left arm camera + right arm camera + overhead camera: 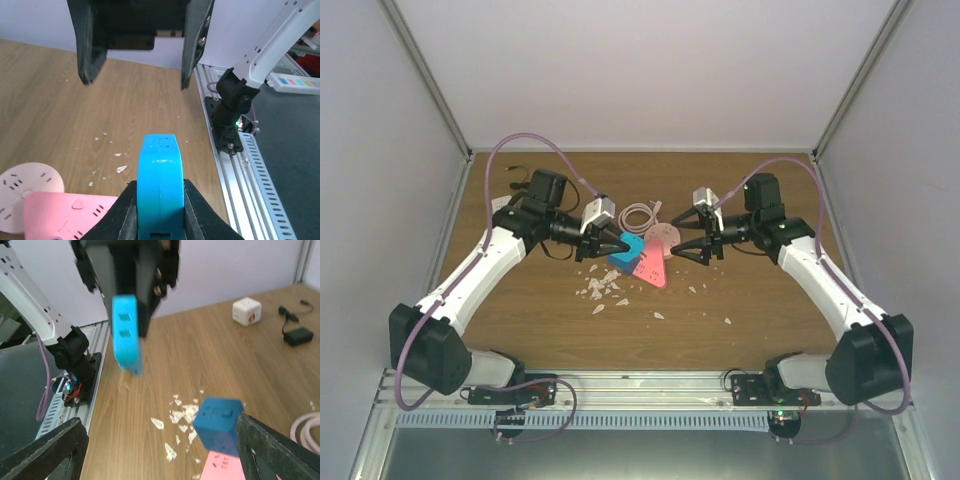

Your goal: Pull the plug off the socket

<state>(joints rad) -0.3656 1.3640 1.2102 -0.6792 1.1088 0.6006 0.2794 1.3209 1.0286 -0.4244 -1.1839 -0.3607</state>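
Note:
My left gripper (620, 243) is shut on a light blue flat plug (160, 175), and its fingers (200, 215) press both faces. From the right wrist, this plug (125, 332) hangs above the wood, clear of the socket. The salmon-pink socket (653, 270) lies flat mid-table, and its corner shows below the left gripper (60, 215). A dark blue cube (218, 422) sits at the socket's end (222, 467), far below my right gripper. My right gripper (692, 245) is open and holds nothing.
A round pink disc (663, 235) lies behind the socket, with a coiled pale cable (640, 214) beyond it. White shards (600, 290) litter the wood. A white cube adapter (247, 311) and a black charger (295, 335) lie at the far left. A metal rail (640, 385) runs along the near edge.

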